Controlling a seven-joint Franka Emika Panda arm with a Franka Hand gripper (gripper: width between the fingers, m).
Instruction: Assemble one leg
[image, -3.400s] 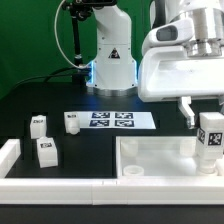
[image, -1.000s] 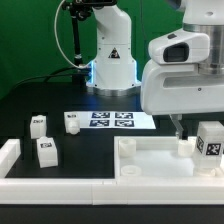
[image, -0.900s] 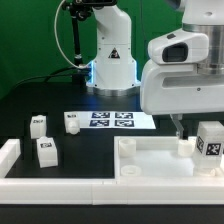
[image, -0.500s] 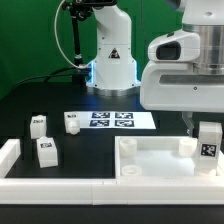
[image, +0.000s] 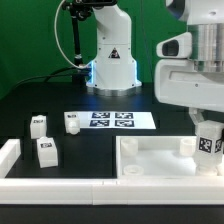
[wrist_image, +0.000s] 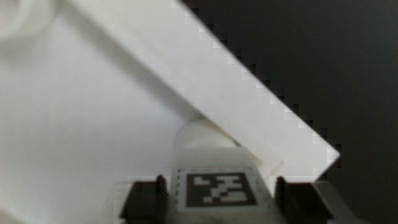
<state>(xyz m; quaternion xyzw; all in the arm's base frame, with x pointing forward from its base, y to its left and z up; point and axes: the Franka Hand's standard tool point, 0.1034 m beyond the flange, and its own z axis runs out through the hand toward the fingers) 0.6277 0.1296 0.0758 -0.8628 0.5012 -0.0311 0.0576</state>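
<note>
My gripper (image: 208, 125) is shut on a white leg (image: 209, 143) with a black-and-white tag on its side. It holds the leg upright over the near right corner of the large white rimmed panel (image: 150, 158), at the exterior view's right. In the wrist view the tagged leg (wrist_image: 221, 188) sits between the two dark fingers (wrist_image: 150, 198), above the panel's rim (wrist_image: 214, 80) and a round boss. Two more legs (image: 38, 125) (image: 46, 151) lie on the black table at the left.
The marker board (image: 110, 120) lies flat behind the panel. A small white knob-like piece (image: 72, 124) sits beside it. A white rail (image: 10, 155) runs along the front left. The robot base (image: 111, 60) stands at the back.
The arm has shifted toward the exterior view's right and lowered slightly, carrying the leg down at the panel's near right corner. The loose legs have not moved.
</note>
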